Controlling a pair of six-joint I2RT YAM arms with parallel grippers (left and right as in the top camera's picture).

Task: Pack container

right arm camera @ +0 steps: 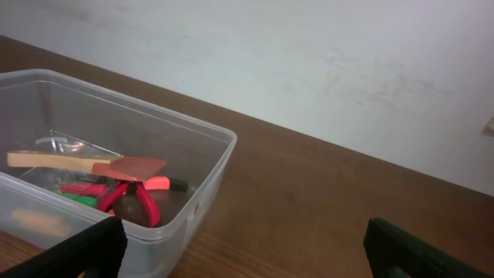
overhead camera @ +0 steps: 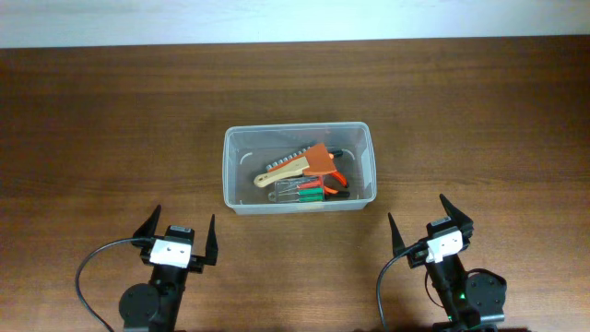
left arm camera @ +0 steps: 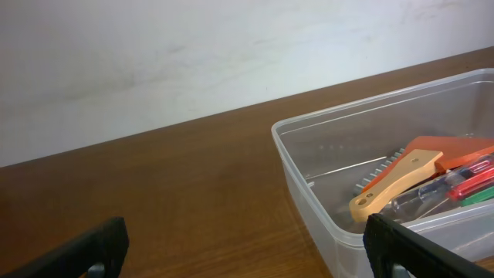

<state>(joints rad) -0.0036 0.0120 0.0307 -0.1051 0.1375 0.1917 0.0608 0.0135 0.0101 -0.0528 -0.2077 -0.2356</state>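
Surface: table [overhead camera: 111, 120] is dark brown wood grain, matte, and runs the full width of the overhead view. The far edge meets a white wall [overhead camera: 295, 18]. In both wrist views the wall is plain off-white with faint scuffs and smudges. Nothing else of the room shows.

Container [overhead camera: 295, 128] sits upright and lidless on the table, about mid-depth and a little right of centre, long side facing the arms. It lies ahead of and between the two grippers, touching neither.

Inside, piled toward the right half:
- wood-handled tool [overhead camera: 281, 169] with a flat orange blade, lying diagonally
- toothed metal piece lying beside it
- red-handled pliers [overhead camera: 337, 177] under the blade
- screwdrivers [overhead camera: 312, 192], red and green handles, along the near wall

Left gripper [overhead camera: 184, 218]: jaws spread wide, nothing between them, near the container's front-left corner. Its wrist view shows both fingers [left arm camera: 85, 251] low in frame and the container's rim [left arm camera: 324, 123] at right.

Right gripper [overhead camera: 417, 210]: jaws also spread, nothing held, just off the front-right corner. Its fingers [right arm camera: 424, 247] are at the bottom of the wrist view, with the container wall [right arm camera: 216, 166] at left.

A black cable [overhead camera: 88, 267] loops beside the left arm's base.
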